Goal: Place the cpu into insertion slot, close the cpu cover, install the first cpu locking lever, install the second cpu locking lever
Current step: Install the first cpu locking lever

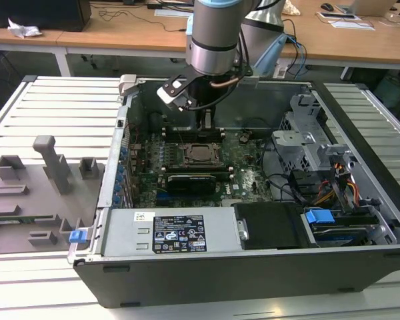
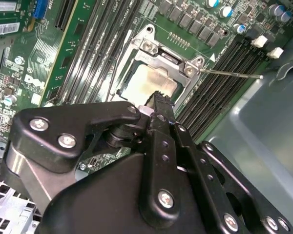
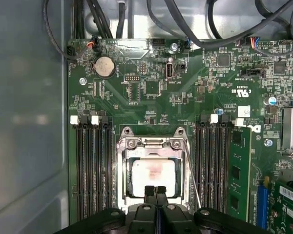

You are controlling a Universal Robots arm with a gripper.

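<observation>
The cpu (image 3: pixel 154 173) lies flat in the insertion slot (image 1: pixel 189 155), its silver top pale under the light in both wrist views (image 2: pixel 146 80). The cpu cover (image 3: pixel 154 143) lies down around it as a silver frame, with its hinge end (image 2: pixel 168 58) on the far side from the fingers. A thin wire locking lever (image 3: pixel 192 170) runs along one side of the socket, and its free end (image 2: pixel 232 74) sticks out over the memory slots. My gripper (image 3: pixel 156 191) is shut with nothing between its fingers. It hangs over the socket's edge, just above the cpu (image 1: pixel 201 155).
Black memory slots (image 3: pixel 93 165) flank the socket, and a green memory stick (image 3: pixel 240 170) stands in one. A black expansion card (image 1: pixel 190 180), the power supply (image 1: pixel 173 233), a drive cage (image 1: pixel 307 143) and cables (image 1: pixel 340 187) crowd the case. A grey fixture tray (image 1: pixel 33 193) lies outside it.
</observation>
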